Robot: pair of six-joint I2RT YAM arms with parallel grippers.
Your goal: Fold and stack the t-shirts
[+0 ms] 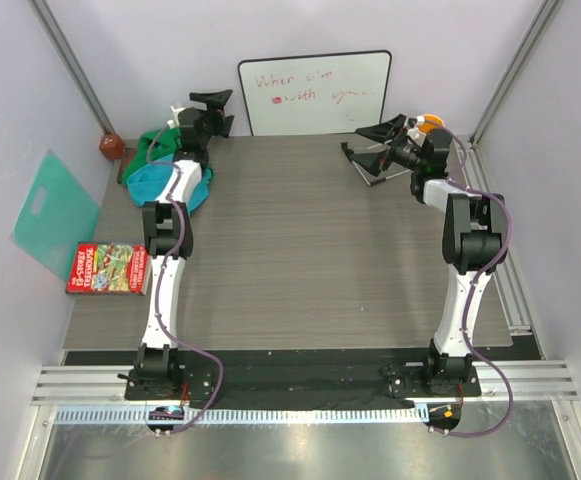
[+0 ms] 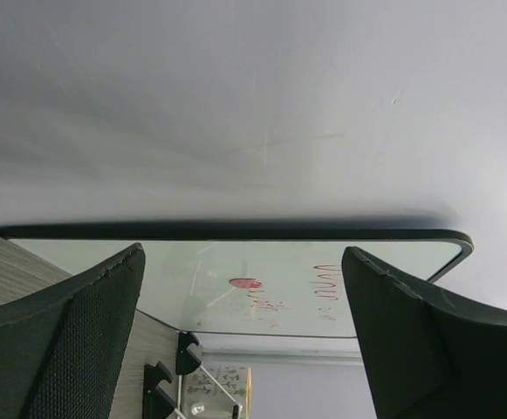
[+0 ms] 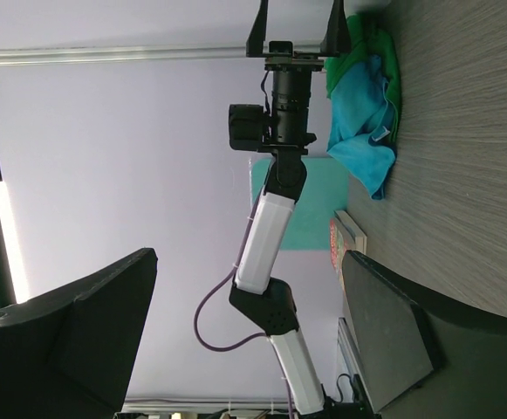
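Observation:
Two t-shirts lie crumpled in one pile at the table's back left corner, the turquoise-blue one (image 1: pixel 152 186) in front and the green one (image 1: pixel 156 139) behind it. The left arm's forearm passes over the pile. My left gripper (image 1: pixel 216 112) hangs open and empty just right of the pile, turned sideways toward the whiteboard (image 2: pixel 262 279). At the back right, my right gripper (image 1: pixel 368 150) is open and empty too, facing left across the table. In the right wrist view the turquoise shirt (image 3: pixel 362 122) and green shirt (image 3: pixel 386 54) appear far off, beyond the open fingers (image 3: pixel 393 340).
A whiteboard (image 1: pixel 315 92) leans on the back wall. A mug (image 1: pixel 430 124) stands behind the right gripper. A mint-teal plastic sheet (image 1: pixel 55 210) leans on the left wall, with a red game box (image 1: pixel 108 268) lying below it. A small red-brown object (image 1: pixel 111 146) sits in the back left corner.

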